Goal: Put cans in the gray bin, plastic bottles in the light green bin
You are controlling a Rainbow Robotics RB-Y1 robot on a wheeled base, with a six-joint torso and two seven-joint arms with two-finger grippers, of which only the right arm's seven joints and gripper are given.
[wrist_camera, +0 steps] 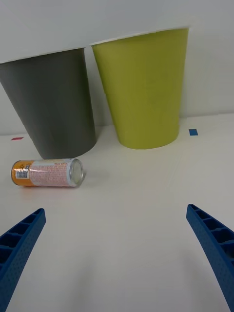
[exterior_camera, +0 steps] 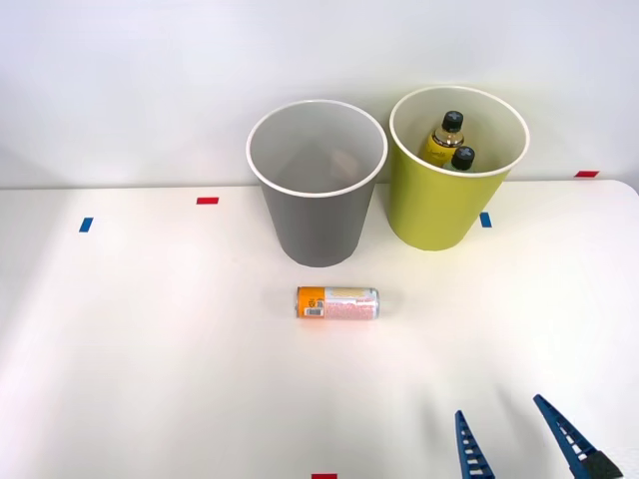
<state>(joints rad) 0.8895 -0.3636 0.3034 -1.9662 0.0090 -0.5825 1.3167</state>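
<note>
- While the right gripper (exterior_camera: 522, 439) sits low at the bottom right of the front view, its two blue ribbed fingers (exterior_camera: 465, 451) stand spread wide with nothing between them.
- Seen from the wrist camera, the same gripper (wrist_camera: 117, 253) shows one finger at each lower corner, with bare white table (wrist_camera: 126, 229) in the gap.
- One can (exterior_camera: 336, 302), orange at one end and pale pink along its body, lies on its side at the centre of the front view, just below the gray bin (exterior_camera: 316, 225) and apart from it.
- From the wrist camera the can (wrist_camera: 48, 172) lies at middle left, its silver end facing toward the frame's centre, close to the foot of the gray bin (wrist_camera: 53, 107).
- The gray bin stands upright at upper centre of the front view; its pale inside is dim and I cannot tell what lies in it.
- The light green bin (exterior_camera: 439, 205) stands upright just right of the gray one, their rims near each other but not touching.
- Two plastic bottles rest inside the light green bin: one with a yellowish body (exterior_camera: 442, 140) and a second (exterior_camera: 462, 159) beside it, both with black caps pointing up.
- Small red (exterior_camera: 207, 201) and blue (exterior_camera: 86, 225) tape marks dot the table at upper left of the front view; another blue mark (wrist_camera: 193, 132) lies beside the light green bin (wrist_camera: 146, 83) in the wrist view.
</note>
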